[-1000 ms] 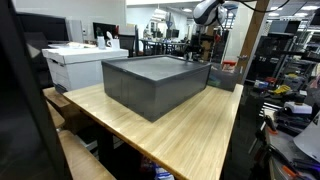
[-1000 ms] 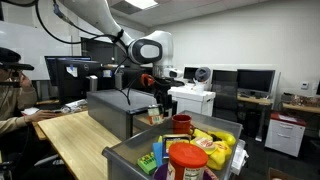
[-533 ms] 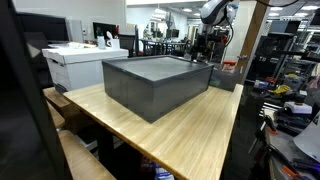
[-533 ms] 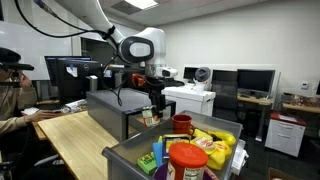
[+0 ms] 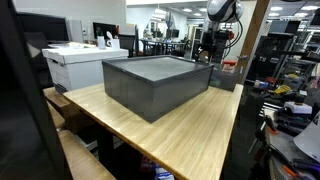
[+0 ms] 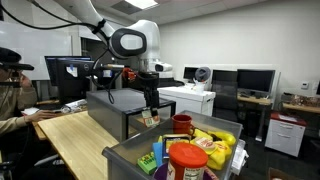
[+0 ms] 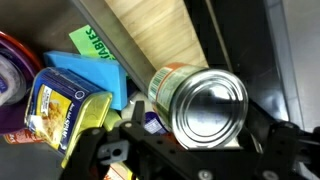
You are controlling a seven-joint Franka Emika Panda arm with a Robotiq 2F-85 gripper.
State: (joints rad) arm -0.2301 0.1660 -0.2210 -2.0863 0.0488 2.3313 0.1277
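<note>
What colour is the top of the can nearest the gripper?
Shiny silver metal. The can shows best in the wrist view, lying beside a blue box.

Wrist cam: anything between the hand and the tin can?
No. In the wrist view the open hand hangs directly over the tin can with nothing between them; the blue box lies beside it.

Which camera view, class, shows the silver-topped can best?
The wrist view: the can sits large and central, its shiny lid and green label plain. In one exterior view it cannot be made out.
</note>
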